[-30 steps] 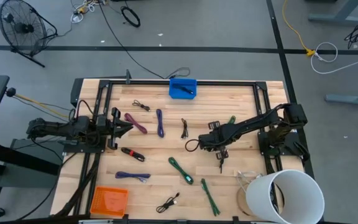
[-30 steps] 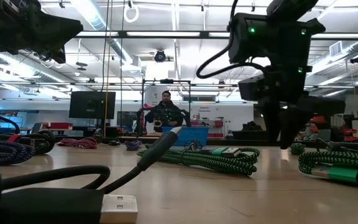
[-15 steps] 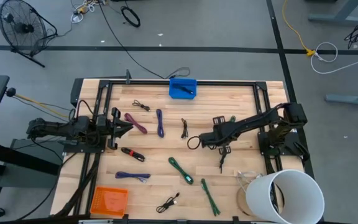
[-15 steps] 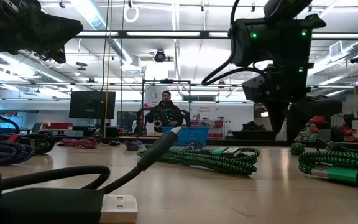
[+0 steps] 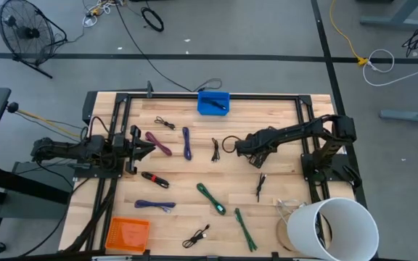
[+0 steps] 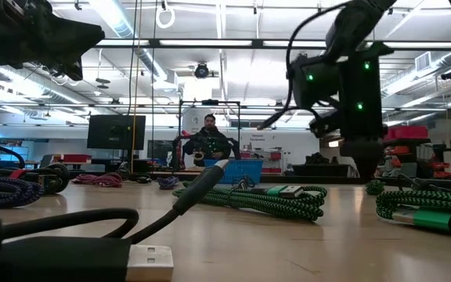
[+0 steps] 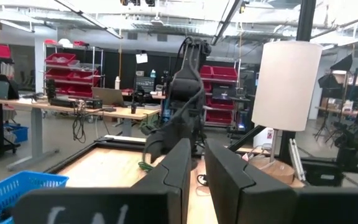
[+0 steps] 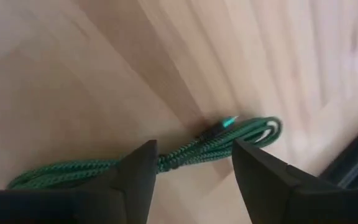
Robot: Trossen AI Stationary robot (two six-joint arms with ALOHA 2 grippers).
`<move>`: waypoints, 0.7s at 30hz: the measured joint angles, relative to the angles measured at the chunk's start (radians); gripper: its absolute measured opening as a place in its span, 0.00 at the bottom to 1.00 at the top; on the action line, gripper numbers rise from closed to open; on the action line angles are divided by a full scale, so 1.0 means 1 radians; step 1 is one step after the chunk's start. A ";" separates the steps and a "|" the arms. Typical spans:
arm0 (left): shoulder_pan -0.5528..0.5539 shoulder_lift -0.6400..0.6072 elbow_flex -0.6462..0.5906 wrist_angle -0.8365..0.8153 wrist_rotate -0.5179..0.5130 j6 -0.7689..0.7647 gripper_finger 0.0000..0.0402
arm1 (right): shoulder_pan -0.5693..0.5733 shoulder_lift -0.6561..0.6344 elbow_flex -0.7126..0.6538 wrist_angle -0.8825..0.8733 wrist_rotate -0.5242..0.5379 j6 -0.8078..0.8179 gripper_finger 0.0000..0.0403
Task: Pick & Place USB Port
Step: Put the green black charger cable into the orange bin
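Now, left claw: parked at the counter's left side; fingers close together with a narrow gap, pinching nothing
Orange tray: front-left corner of the counter
Purple cables: lying just beyond the left claw, toward the middle
Blue bin: at the far edge, centre
Right claw: over the counter right of centre, fingers about half open, empty; green cable coiled on the wood under it
Black USB cable: loose on the counter, nearer the front than the right claw, apart from it
White lampshade: front-right corner
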 joint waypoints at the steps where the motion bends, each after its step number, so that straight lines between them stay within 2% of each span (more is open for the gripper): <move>1: 0.000 0.000 0.000 0.000 0.000 0.000 0.13 | -0.005 0.000 -0.016 0.036 -0.006 -0.010 0.52; 7: 0.000 0.000 0.000 0.000 0.000 0.000 0.13 | -0.014 -0.005 -0.058 0.139 -0.058 -0.081 0.52; 15: 0.000 0.000 0.000 0.000 0.000 0.000 0.13 | -0.012 -0.003 -0.063 0.183 -0.010 -0.112 0.52; 21: 0.000 0.000 0.000 0.000 0.000 0.000 0.13 | -0.028 -0.035 -0.041 0.140 0.037 -0.103 0.52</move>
